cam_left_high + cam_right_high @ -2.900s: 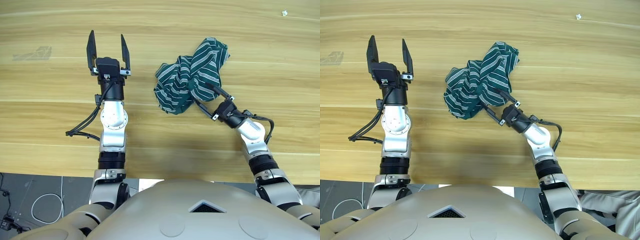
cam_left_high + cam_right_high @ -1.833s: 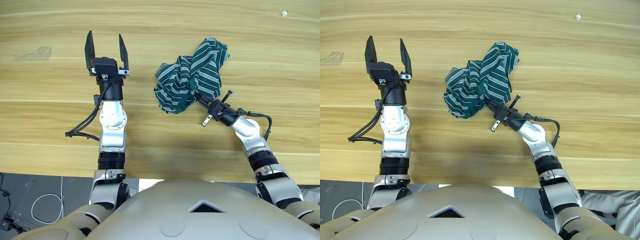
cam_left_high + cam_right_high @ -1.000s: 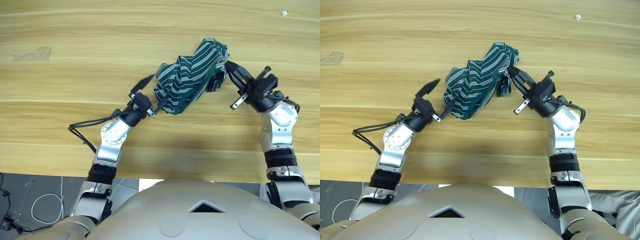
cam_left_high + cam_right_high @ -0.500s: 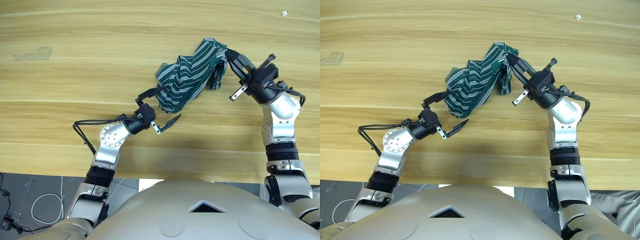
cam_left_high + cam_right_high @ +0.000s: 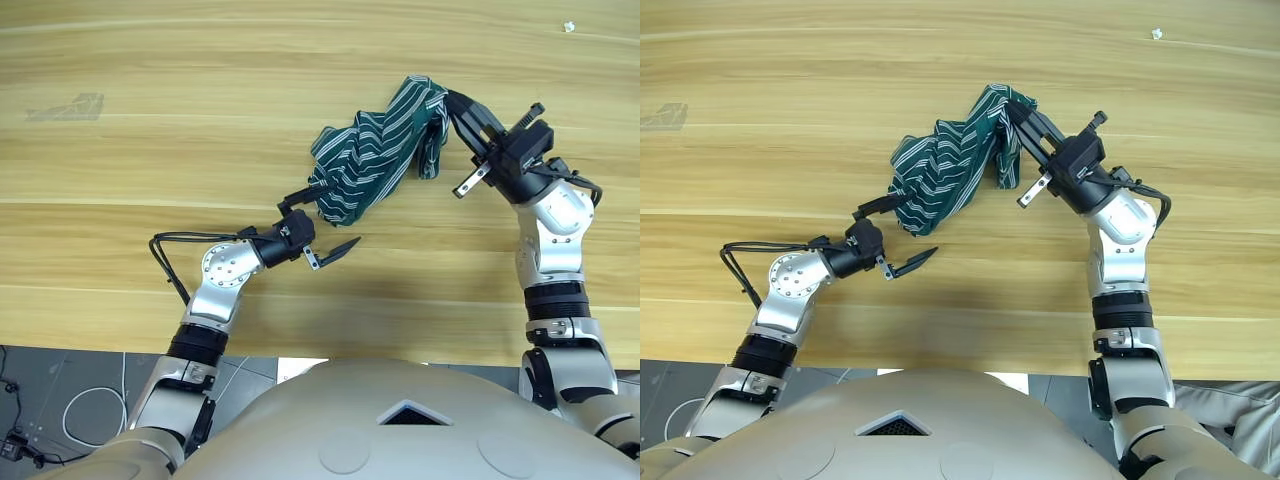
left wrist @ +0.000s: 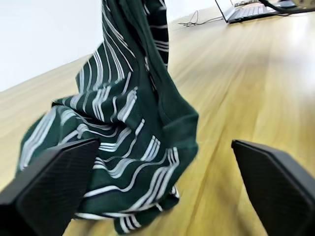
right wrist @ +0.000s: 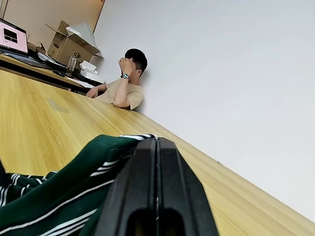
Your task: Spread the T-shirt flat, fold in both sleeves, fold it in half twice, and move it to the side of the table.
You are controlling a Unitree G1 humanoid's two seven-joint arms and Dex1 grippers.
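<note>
swung the left gripper [image 5: 335, 216] in from well to the left of the t-shirt [image 5: 375, 165] to its near-left end. kept that gripper's fingers spread wide, one on each side of the bunched lower end, gripping nothing. carried the right gripper [image 5: 452, 99] from the t-shirt's near-right side round to its far-right tip. clamped there, fingers pressed together on a fold of the striped cloth. drew the wad out into a longer, narrower bundle in doing so.

amounted, by judgement, to the very start of spreading: one corner held, the opposite end about to be taken, so that pulling apart could open the cloth. still crumpled all along, with no sleeve laid out and no fold begun.

lay on the wooden table [image 5: 120, 60], somewhat right of its middle and well short of either side. ran lengthwise on a slant, from the near-left end between the open fingers to the far-right tip in the closed ones. rose at that far-right tip, seemingly lifted off the wood, to judge by the steep climb of the cloth in the left wrist view, while the near-left end sagged onto the table.
</note>
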